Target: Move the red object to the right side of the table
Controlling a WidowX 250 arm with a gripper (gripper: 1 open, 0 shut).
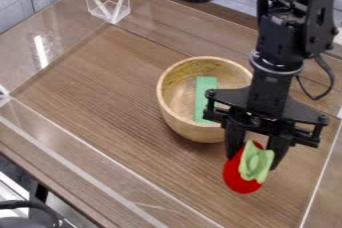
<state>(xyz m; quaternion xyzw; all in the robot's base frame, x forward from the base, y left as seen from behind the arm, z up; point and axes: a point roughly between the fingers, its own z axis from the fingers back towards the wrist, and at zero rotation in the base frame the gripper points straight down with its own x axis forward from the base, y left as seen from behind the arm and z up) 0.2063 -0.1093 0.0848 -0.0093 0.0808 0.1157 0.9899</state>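
The red object (243,175), a small round toy fruit with a pale green leafy tip, hangs at the right front of the table (94,82). My gripper (259,155) points straight down and is shut on its leafy top, with a black finger on either side. The fruit sits just right of the wooden bowl and seems lifted slightly off the wood. The fingers hide part of the leaf.
A wooden bowl (187,100) holding a flat green block (207,97) stands mid-table, left of the gripper. Clear acrylic walls (54,132) edge the tabletop. A small clear stand (104,7) sits at the back left.
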